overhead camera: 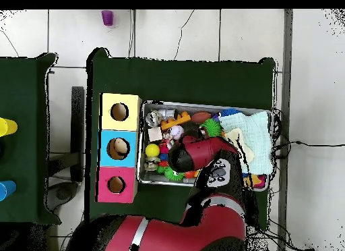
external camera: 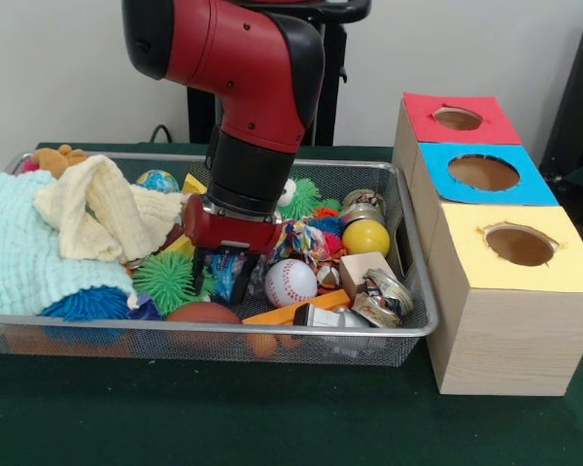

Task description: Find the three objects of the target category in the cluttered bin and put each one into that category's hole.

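Note:
My gripper [external camera: 222, 270] reaches down into the middle of the wire bin [external camera: 408, 325], open, with a crinkled blue packet [external camera: 223, 275] between its fingers [external camera: 202, 264]. Around it lie a baseball [external camera: 291, 282], a yellow ball [external camera: 366, 237], a green spiky ball [external camera: 165, 280], an orange ball [external camera: 204, 314] and crushed cans [external camera: 384, 296]. To the right of the bin stand three wooden boxes with holes: a red top [external camera: 459, 118], a blue top [external camera: 484, 173] and a yellow top [external camera: 520, 245]. In the overhead view the arm [overhead camera: 195, 154] covers the gripper.
A mint cloth [external camera: 24, 248] and a cream cloth [external camera: 102, 218] heap up over the bin's left half, with a plush toy [external camera: 56, 158] behind them. A wooden block [external camera: 361, 270] and an orange block [external camera: 291, 311] lie near the front rim. A purple cup [overhead camera: 107, 17] stands on the floor.

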`<action>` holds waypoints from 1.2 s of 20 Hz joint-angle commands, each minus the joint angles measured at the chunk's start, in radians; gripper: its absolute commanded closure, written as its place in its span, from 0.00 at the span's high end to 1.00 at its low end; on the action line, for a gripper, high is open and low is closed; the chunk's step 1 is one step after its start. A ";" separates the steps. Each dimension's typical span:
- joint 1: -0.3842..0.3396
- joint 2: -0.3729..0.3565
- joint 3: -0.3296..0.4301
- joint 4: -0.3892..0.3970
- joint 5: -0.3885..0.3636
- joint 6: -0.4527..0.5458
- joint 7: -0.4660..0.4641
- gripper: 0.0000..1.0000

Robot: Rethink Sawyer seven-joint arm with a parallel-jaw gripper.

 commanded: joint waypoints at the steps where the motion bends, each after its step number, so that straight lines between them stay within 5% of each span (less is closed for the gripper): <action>1: -0.033 0.162 0.120 0.081 0.025 0.048 0.135 1.00; 14: 0.016 0.113 0.086 0.164 0.131 0.091 0.200 1.00; 24: 0.042 0.127 0.041 0.228 0.345 -0.024 0.356 1.00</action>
